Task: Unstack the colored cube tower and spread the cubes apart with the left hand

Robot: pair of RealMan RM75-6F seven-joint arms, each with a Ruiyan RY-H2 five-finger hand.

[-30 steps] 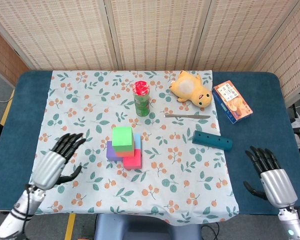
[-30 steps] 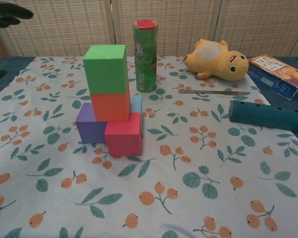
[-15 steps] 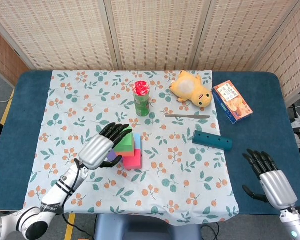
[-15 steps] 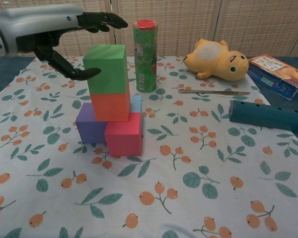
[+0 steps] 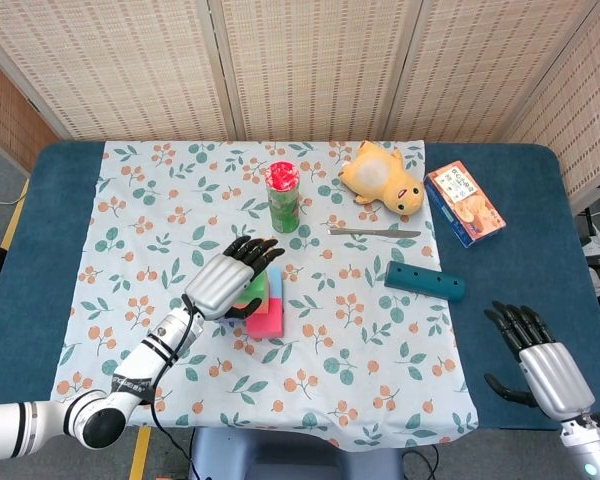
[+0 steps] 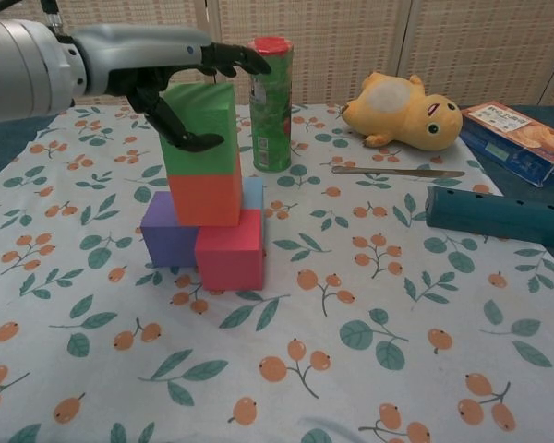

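The green cube (image 6: 201, 127) tops the tower near the worktop's middle. The left hand (image 6: 171, 69) is arched over it, fingers (image 6: 235, 57) apart above, thumb at its front face; no grip is yet seen.

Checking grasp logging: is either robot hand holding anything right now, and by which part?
Neither. The left robot hand arches over the green cube, thumb at its front face, not clearly gripping. The right robot hand is open, off the cloth.

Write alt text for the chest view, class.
The robot's left hand reaches over the green cube topping a tower on orange, purple and pink cubes, beside a green can on a floral tablecloth.
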